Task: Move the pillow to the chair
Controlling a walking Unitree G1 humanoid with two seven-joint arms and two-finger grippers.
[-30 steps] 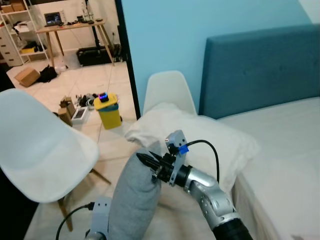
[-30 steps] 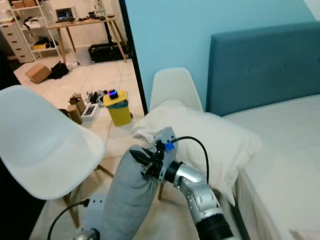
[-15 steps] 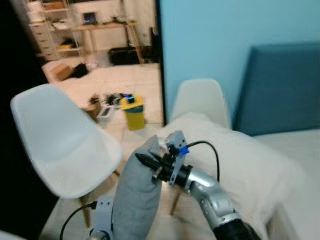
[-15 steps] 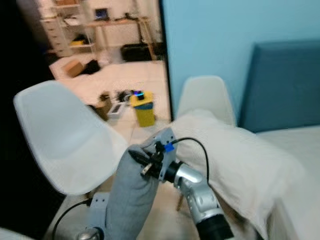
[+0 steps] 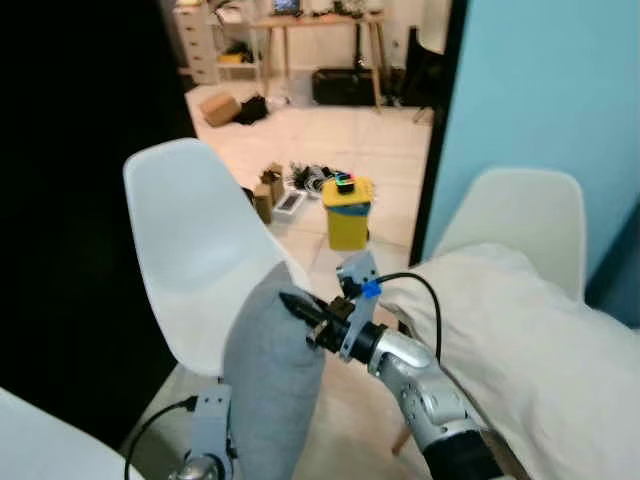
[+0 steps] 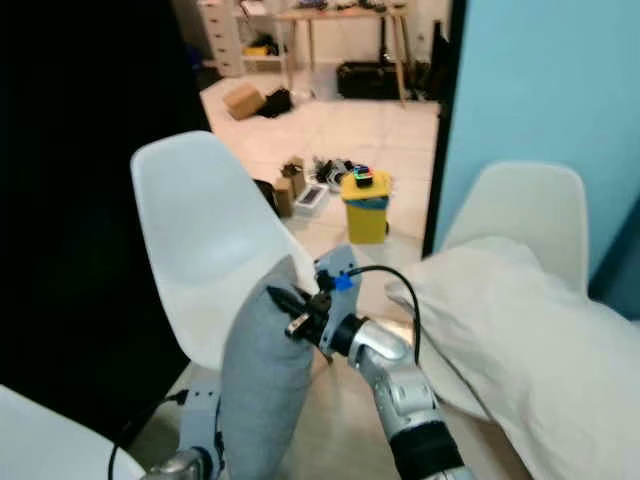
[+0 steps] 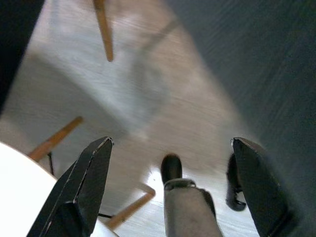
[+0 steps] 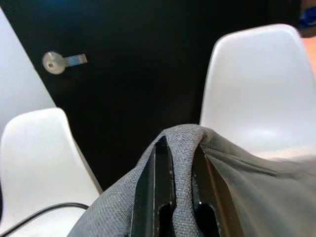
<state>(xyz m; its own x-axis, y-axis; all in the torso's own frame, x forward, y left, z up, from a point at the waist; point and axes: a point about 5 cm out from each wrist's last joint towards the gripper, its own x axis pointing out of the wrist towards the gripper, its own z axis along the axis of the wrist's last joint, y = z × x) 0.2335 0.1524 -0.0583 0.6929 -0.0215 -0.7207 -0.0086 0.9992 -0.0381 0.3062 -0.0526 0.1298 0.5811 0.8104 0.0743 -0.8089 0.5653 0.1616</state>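
As the view has swung toward the chair [image 5: 195, 255], the right gripper [image 5: 305, 310] still pinches the pillow [image 5: 270, 390], now nearer its goal, while the left gripper [image 7: 170, 185] hangs open.

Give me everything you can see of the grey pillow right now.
The grey pillow is a long, soft cushion in woven grey fabric, standing roughly upright in front of the robot. The right gripper pinches a fold at its top edge; in the right wrist view its fingers are closed on the cloth. The pillow's lower end runs out of frame. Behind its top stands the white chair; contact with the seat cannot be told.
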